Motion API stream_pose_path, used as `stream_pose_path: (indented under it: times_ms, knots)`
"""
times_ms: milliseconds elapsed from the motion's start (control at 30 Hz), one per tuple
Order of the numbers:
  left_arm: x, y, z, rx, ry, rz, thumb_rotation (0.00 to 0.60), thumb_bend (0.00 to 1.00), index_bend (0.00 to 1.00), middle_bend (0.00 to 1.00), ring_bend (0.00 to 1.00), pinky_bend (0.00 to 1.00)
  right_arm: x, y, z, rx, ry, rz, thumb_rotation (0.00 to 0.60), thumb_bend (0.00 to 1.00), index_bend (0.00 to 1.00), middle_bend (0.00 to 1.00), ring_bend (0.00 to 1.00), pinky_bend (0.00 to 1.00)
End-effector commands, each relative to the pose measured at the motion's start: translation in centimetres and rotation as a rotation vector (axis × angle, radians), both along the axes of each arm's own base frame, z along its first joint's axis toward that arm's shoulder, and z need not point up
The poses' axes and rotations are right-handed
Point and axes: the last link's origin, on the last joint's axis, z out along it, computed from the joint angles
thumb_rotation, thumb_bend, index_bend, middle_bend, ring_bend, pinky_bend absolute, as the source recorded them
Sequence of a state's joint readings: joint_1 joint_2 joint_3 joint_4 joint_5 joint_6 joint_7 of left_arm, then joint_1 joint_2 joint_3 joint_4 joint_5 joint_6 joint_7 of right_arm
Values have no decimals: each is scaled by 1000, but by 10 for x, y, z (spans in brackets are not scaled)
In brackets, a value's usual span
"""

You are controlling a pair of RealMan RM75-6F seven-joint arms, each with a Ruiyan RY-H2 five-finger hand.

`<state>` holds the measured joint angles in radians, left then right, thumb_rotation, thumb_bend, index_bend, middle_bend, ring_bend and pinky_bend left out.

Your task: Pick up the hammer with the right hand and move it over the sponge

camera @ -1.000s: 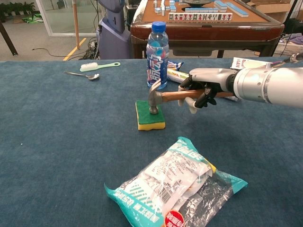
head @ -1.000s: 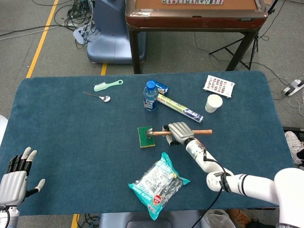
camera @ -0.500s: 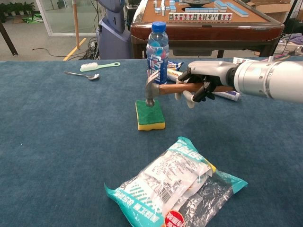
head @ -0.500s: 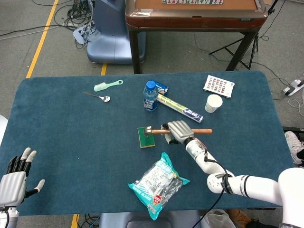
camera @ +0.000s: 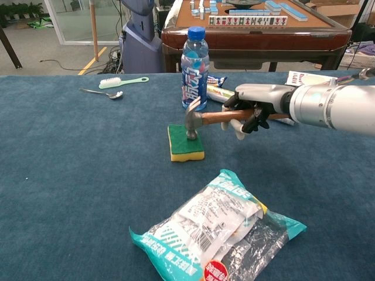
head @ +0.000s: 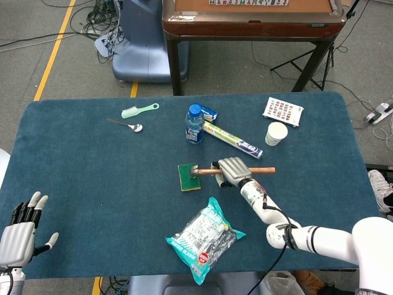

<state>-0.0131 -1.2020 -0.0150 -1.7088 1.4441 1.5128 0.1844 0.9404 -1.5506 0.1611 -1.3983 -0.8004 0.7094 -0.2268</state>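
The right hand (camera: 253, 111) held the hammer (camera: 202, 119) by its handle, fingers wrapped around it. The long axis ran sideways, the head directly above the sponge (camera: 186, 142), seemingly touching it. The left hand (head: 21, 230) stayed far away, fingers spread.

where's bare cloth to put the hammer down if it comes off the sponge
Free: the wide stretch left of the sponge, below the spoon toward the left hand, and the right side below the paper cup. Crowded: the bottle and long box behind the right hand, and the snack bag in front.
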Motion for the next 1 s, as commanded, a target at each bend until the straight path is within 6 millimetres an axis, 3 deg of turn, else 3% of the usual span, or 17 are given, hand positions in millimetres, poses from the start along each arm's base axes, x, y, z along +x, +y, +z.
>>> stream_pose_path:
  times_ms: [33, 300, 567, 733, 900, 1000]
  knots:
    - [-1, 0, 0, -3, 0, 3, 600, 227, 0, 0, 0, 0, -1, 0, -8, 16, 26, -2, 600, 1000, 696, 802, 682, 763]
    - [1, 1, -1, -4, -4, -7, 600, 227, 0, 0, 0, 0, -1, 6, 21, -40, -50, -4, 600, 1000, 698, 803, 684, 763]
    - [5, 4, -4, -15, -5, -22, 600, 227, 0, 0, 0, 0, -36, 14, 45, -100, -43, -59, 600, 996, 698, 764, 677, 760]
    - [8, 6, -6, -24, -3, -31, 600, 228, 0, 0, 0, 0, -54, 15, 43, -126, -60, -101, 600, 831, 693, 673, 595, 643]
    - [8, 5, -6, -29, 0, -23, 600, 228, 0, 0, 0, 0, -70, 15, 36, -133, -60, -118, 600, 737, 550, 510, 438, 517]
    - [8, 4, -5, -27, 1, -19, 600, 228, 0, 0, 0, 0, -76, 15, 35, -136, -71, -125, 600, 624, 354, 374, 293, 404]
